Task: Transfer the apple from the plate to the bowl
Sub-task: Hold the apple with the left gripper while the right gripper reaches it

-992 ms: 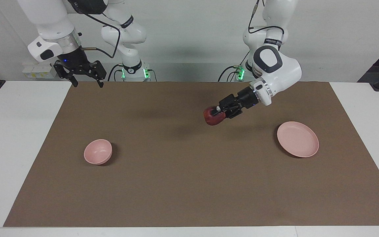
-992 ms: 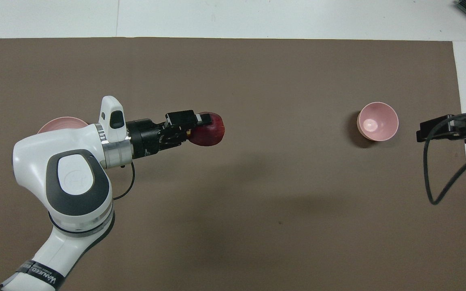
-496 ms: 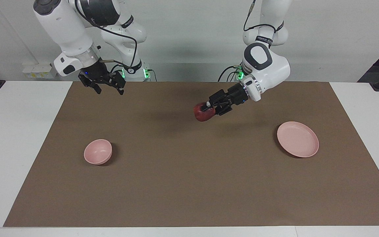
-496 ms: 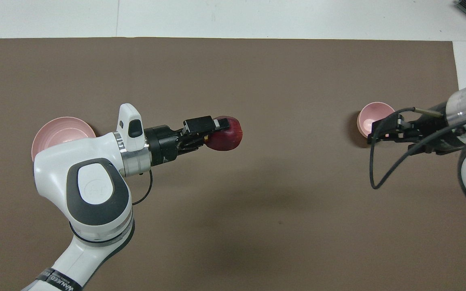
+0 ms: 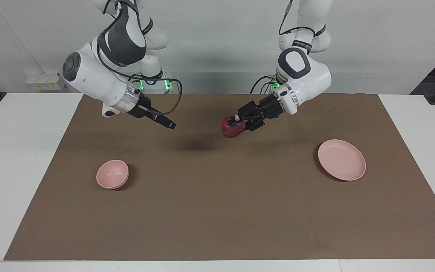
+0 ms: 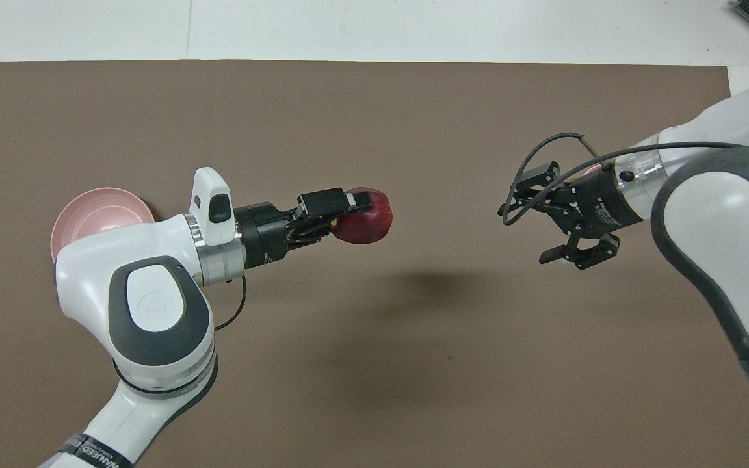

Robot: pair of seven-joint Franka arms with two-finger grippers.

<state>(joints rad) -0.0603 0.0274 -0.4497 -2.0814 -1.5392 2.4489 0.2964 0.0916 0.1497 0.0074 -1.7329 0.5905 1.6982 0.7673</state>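
Note:
My left gripper [image 5: 237,121] is shut on the dark-red apple [image 5: 232,129] and holds it in the air over the middle of the brown mat; it also shows in the overhead view [image 6: 354,207] with the apple [image 6: 368,224]. The pale-pink plate [image 5: 341,159] lies bare toward the left arm's end; the left arm half covers it from above [image 6: 91,209]. The small pink bowl [image 5: 112,174] stands empty toward the right arm's end; from above the right arm hides it. My right gripper [image 5: 169,125] [image 6: 543,216] is open and empty in the air, pointing at the apple with a gap between them.
The brown mat [image 5: 217,211] covers most of the white table [image 5: 17,158]. A loose black cable [image 6: 530,169] loops around the right gripper.
The right arm has swung in from its end of the table toward the middle, with its open gripper now facing the apple. The left gripper has carried the apple slightly toward the middle.

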